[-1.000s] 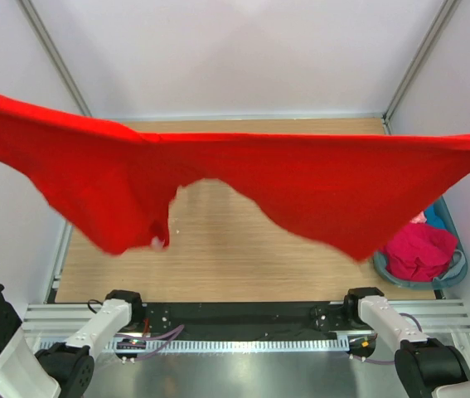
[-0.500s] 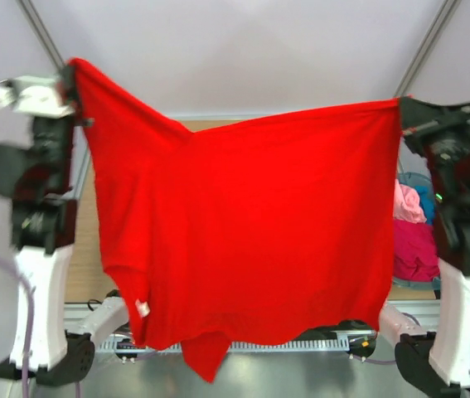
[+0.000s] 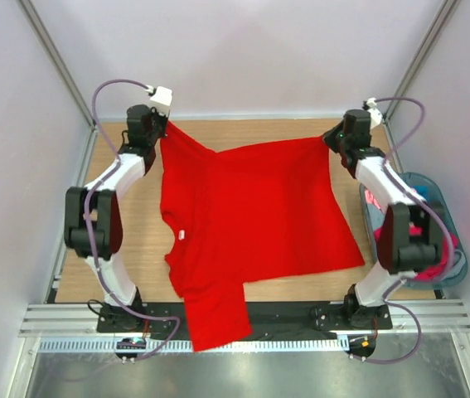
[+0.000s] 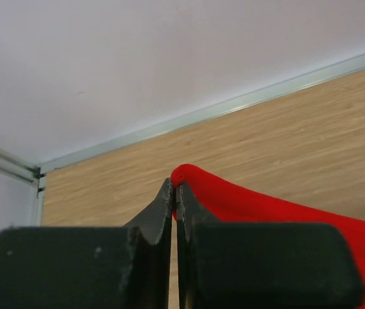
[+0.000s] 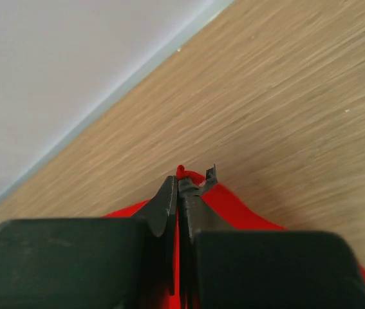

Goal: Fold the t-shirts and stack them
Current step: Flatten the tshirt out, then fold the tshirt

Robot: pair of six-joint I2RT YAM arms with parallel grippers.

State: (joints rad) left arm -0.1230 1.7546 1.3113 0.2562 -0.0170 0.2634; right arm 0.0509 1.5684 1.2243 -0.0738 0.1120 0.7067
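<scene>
The bright red t-shirt (image 3: 251, 207) is held spread above the wooden table, only its near part coming down on it, its small white neck label (image 3: 181, 235) at the left, one sleeve hanging over the near edge. My left gripper (image 3: 162, 124) is shut on the shirt's far left corner, the red cloth (image 4: 233, 196) pinched between its tips (image 4: 174, 187). My right gripper (image 3: 331, 138) is shut on the far right corner, a bit of red cloth (image 5: 181, 170) showing above its tips (image 5: 179, 183). Both corners are held low at the table's far side. Pink and crimson shirts (image 3: 421, 249) lie in the basket.
The translucent blue-grey plastic basket (image 3: 460, 249) stands at the table's right edge beside my right arm. White walls with metal posts close in the back and sides. A metal rail (image 3: 251, 319) runs along the near edge.
Both grippers swung the red shirt from hanging high in the air down and away to the far side. The shirt's far edge is still held above the table.
</scene>
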